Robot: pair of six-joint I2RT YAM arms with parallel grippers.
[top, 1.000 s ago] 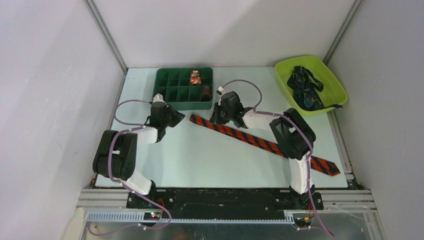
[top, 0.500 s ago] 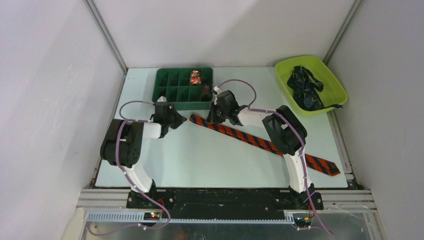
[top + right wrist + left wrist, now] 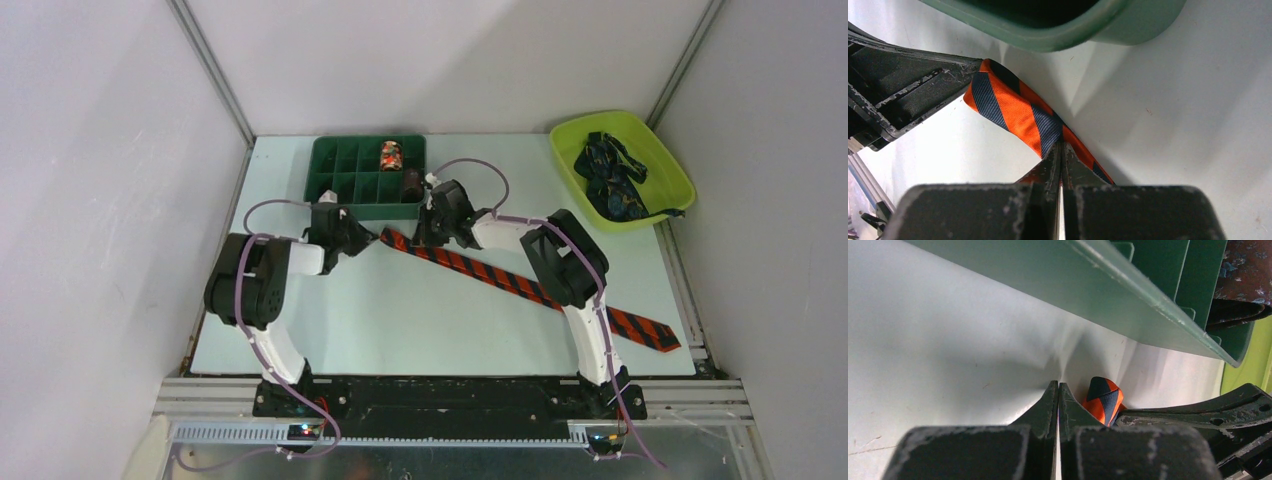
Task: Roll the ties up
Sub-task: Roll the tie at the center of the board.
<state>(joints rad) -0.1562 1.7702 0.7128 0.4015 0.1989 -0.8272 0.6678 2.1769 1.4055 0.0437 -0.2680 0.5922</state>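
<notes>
— Pale mint for the table (image 3: 400, 320), biggest of all. Next in size?
— A red-orange tie (image 3: 500, 278) with dark diagonal stripes. Lies flat as a long strip, running from just short of the green tray (image 3: 365, 212) out toward 4 o'clock, wide pointed end near the table's edge there.
— And the tray itself?
— Sits at 11 o'clock, split into compartments. Holds two small rolls: an orange patterned roll (image 3: 391, 156) in the far row, a dark roll (image 3: 411, 183) nearer, at the tray's right end.
— Over at 2 o'clock?
— A lime bin (image 3: 570, 150), with a loose heap of navy ties (image 3: 612, 185) inside.
— Arms now.
— Both reaching to the strip's narrow end. At 9 o'clock of that end, the left gripper (image 3: 1058, 390), fingers pressed together with nothing between them; tip of the tie just beside them at 3 o'clock in the left wrist view. At the other side, the right gripper (image 3: 1060, 147), closed tight too, fingertips down on the fabric a little way in from the end.
— Cloth nipped between them?
— Cannot tell from the right wrist view. Only a curl in the narrow end, raised between the two grippers, close under the tray's near wall.
</notes>
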